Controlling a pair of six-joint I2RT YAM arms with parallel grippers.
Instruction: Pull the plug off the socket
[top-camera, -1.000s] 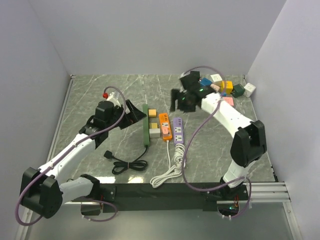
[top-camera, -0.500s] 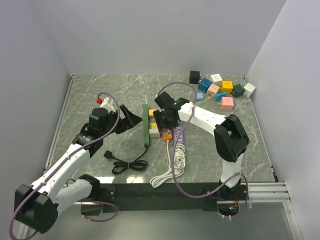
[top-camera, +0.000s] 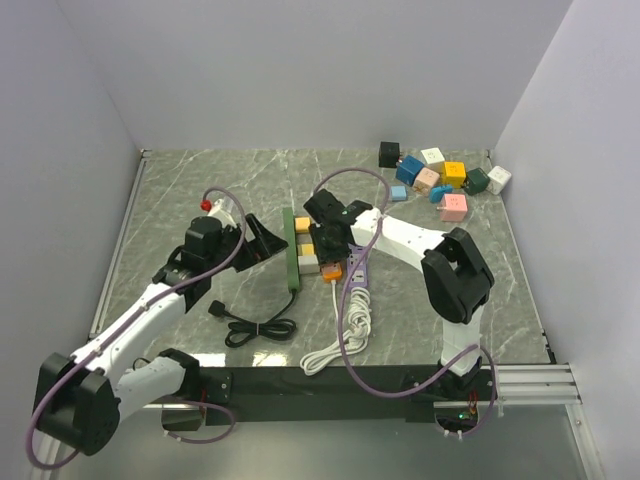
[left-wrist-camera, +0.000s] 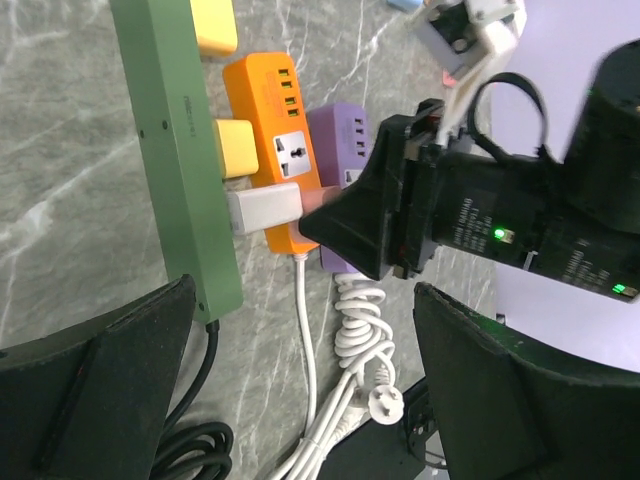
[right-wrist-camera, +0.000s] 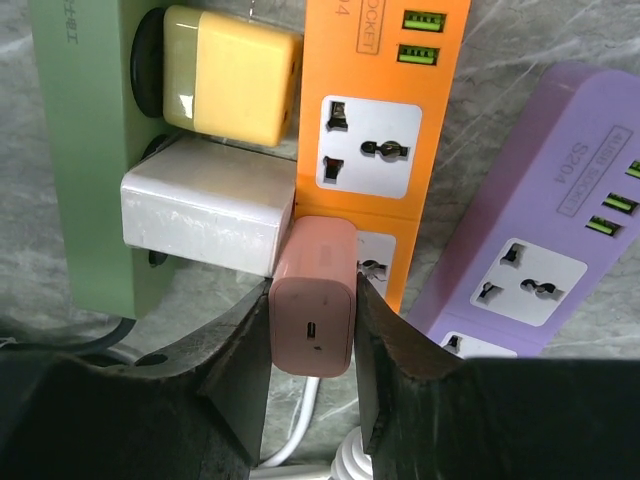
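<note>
Cables nearest the bases: white cable (top-camera: 345, 330) in loose coils, black cable (top-camera: 255, 325) looped just left of it. Beyond them, on the marble-patterned table (top-camera: 180, 190), three power strips side by side: green strip (top-camera: 292, 255) on the left, orange strip (right-wrist-camera: 370, 120) in the middle, purple strip (right-wrist-camera: 540, 260) on the right. Just left of the green strip, left gripper (top-camera: 262, 240), jaws spread wide apart, holding nothing, pointed at the strip's middle. Reaching in from the right, right gripper (right-wrist-camera: 313, 335), its fingers (right-wrist-camera: 240, 370) pressed against both sides of the pink plug (right-wrist-camera: 313, 295). Same plug upright over the orange strip's near socket, small port facing the wrist camera; cannot tell whether the prongs sit fully in. Touching its left side, white adapter (right-wrist-camera: 205, 215) plugged into the green strip; farther along that strip, yellow adapter (right-wrist-camera: 230, 85). In the far right corner, well apart from the strips, cluster of coloured cubes (top-camera: 440, 178).
</note>
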